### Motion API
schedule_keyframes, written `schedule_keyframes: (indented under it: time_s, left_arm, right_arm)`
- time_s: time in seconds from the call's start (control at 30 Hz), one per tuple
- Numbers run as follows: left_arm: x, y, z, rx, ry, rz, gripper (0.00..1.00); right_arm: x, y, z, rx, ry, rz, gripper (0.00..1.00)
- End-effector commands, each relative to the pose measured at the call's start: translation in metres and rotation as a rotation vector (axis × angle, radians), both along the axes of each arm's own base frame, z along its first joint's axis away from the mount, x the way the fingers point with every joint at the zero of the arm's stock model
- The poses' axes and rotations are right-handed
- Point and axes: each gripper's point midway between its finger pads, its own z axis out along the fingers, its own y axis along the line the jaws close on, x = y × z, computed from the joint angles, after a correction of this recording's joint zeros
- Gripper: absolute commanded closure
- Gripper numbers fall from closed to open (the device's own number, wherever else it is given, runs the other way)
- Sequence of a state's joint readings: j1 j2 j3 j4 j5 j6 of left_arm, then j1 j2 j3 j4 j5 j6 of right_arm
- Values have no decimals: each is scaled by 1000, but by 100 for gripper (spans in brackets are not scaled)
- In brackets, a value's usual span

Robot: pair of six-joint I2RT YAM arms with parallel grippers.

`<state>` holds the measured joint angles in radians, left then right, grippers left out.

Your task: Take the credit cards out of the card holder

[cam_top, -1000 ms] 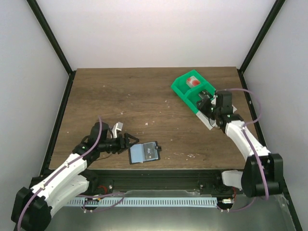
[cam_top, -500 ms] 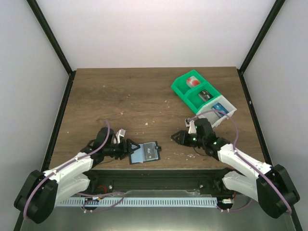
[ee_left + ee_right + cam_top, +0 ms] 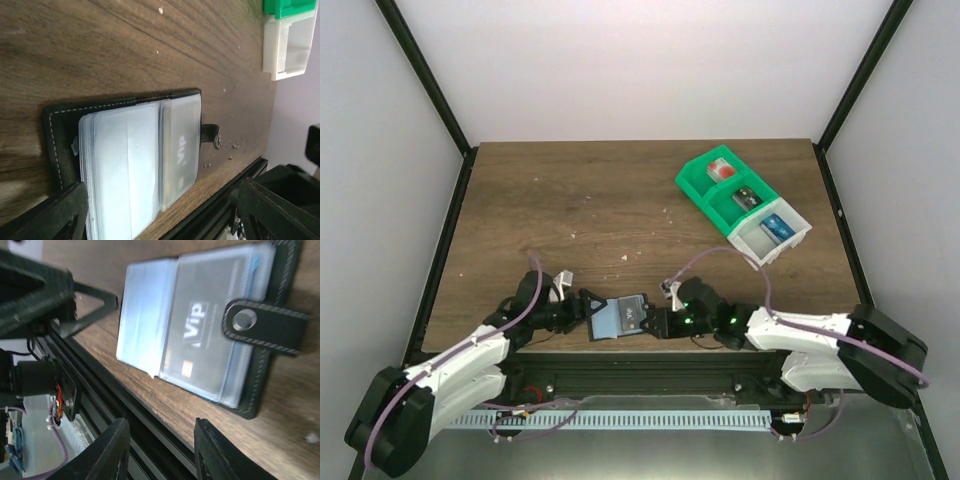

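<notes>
While 1 card holder (image 3: 618, 317) lies open, pale blue with black edging, we see left hand (image 3: 592, 305) and right hand (image 3: 656, 322) spread, empty.

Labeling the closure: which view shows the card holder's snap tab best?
Right wrist: the snap tab is large, button and stitching sharp, lying across the card holder. Left wrist shows it small at the holder's far edge; top external barely resolves it.

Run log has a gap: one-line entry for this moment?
card holder: open flat | credit cards: inside sleeves | left gripper: open, at its left end | right gripper: open, at its right end
</notes>
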<state>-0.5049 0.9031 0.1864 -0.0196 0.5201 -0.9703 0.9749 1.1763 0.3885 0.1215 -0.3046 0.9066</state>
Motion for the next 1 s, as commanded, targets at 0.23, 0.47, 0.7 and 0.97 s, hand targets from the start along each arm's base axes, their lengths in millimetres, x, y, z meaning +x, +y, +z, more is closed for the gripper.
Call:
schedule_keyframes:
  time_s: [0.23,0.47,0.7,0.97]
  left_arm:
    - [1,0,-9,-20,-8,23,16]
    - [7,-5,-4,-46,-34,13,16]
    - [7,-11,0,-61,-23,-19,16]
    - [11,-14,24,-75,-49,-25,16]
  right_arm:
    - [16,34,-11,-41,-33,-54,61]
    - [24,30,-29,-119,-39,-87,61]
    - [32,15,-35,-193,-67,-146,62]
    - [32,12,-38,-201,-57,-159,62]
